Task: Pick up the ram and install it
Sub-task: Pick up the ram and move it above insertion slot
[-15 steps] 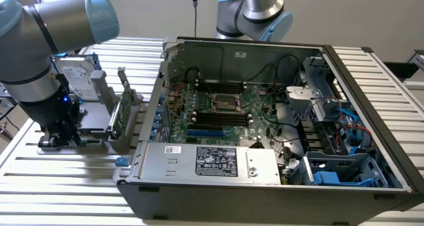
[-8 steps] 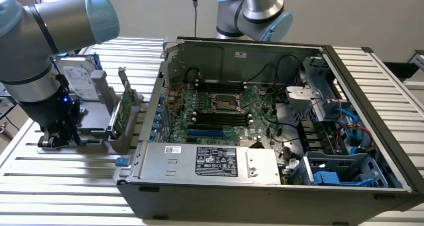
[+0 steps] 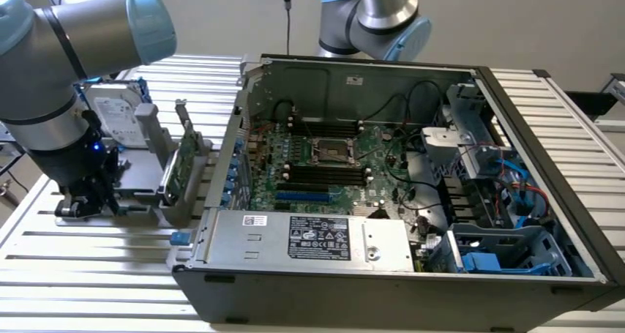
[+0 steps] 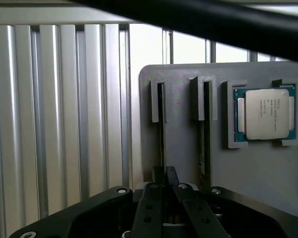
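Computer case (image 3: 391,300): on the table (image 3: 98,274), the exterior view's right.
Holder (image 3: 137,176): just beside the case, on the exterior view's left.
Hard drive (image 3: 117,117): upright in holder's far end.
Expansion card (image 3: 178,168): in holder, nearest case.
Processor (image 4: 264,115): in holder's recess.
Gripper (image 3: 83,205): over holder's near end.

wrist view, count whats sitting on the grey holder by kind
ram sticks, standing edge-on in their slots: 2
processor, lying flat in its recess: 1
total: 3 things on the grey holder
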